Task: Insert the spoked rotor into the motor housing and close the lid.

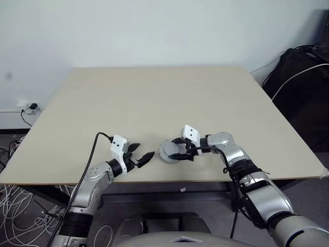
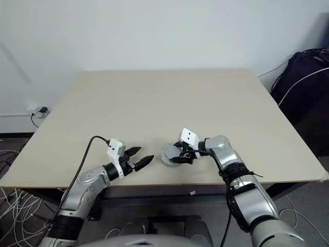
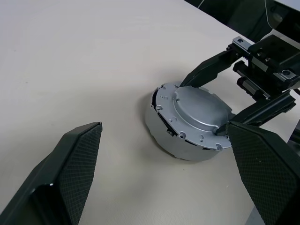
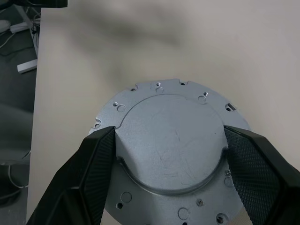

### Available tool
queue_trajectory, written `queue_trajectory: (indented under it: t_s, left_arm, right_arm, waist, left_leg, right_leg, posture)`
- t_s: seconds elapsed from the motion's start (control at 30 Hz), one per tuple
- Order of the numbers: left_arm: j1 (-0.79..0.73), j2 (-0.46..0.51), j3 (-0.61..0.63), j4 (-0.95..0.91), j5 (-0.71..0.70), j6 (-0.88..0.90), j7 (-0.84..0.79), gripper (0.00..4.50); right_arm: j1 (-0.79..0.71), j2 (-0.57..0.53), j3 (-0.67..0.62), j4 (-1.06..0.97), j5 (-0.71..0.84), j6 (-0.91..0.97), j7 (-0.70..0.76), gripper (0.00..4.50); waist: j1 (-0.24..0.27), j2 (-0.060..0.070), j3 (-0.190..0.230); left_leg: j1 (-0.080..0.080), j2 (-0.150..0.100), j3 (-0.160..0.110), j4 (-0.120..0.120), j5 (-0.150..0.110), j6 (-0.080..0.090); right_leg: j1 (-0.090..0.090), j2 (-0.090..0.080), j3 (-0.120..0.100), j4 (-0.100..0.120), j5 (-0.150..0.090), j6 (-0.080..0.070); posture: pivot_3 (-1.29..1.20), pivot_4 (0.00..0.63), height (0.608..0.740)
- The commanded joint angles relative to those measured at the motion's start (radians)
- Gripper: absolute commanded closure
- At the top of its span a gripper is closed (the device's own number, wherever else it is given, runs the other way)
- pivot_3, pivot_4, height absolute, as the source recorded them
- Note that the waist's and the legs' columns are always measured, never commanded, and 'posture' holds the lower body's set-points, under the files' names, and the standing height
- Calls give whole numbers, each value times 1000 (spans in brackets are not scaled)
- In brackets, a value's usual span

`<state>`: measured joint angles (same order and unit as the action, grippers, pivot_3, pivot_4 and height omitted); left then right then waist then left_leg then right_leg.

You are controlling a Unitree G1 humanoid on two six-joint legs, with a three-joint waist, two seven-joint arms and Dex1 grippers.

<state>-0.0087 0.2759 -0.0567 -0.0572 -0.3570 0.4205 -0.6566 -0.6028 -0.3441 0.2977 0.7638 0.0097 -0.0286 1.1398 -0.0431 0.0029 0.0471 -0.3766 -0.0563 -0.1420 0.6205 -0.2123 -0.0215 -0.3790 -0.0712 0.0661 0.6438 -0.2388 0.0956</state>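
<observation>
We can read no text, label, brand, number or sign on anything here. The round silver-grey metal disc (image 4: 171, 154) in the middle of the frame bears small holes and faint scratches but no lettering, and the pale beige tabletop (image 1: 164, 103) is unmarked.

Left arm comes in low from the near left, forearm angled forward and inward, left gripper (image 1: 140, 156) hovering just above the table with its fingers (image 3: 70, 173) spread wide, nothing between them. Right arm is bent at the elbow, wrist cocked so the right gripper (image 1: 177, 150) points across toward the robot's left and tilts downward. Its fingers (image 4: 101, 164) sit on opposite sides of the raised centre of the lid (image 4: 171, 140), pads at or just off its edge; contact can't be confirmed. The two grippers are near each other, not touching.
</observation>
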Motion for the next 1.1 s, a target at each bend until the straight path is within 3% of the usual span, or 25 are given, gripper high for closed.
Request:
queue_trajectory:
  t_s: [0.03,1.1]
  left_arm:
    - [-10,1,8,-29,-12,-22,-8,0]
    - [-5,1,4,-18,-11,-28,-13,0]
  right_arm:
    - [-9,7,-27,-33,11,-8,-11,1203]
    - [35,-1,19,-102,-53,175,-94,1203]
  waist:
    - [-1,0,0]
    - [-4,1,-1]
  left_leg:
    - [0,0,0,0,0,0]
    - [8,0,0,0,0,0]
  right_leg:
    - [0,0,0,0,0,0]
    - [4,0,0,0,0,0]
  posture:
    - [0,0,740]
    - [0,0,740]
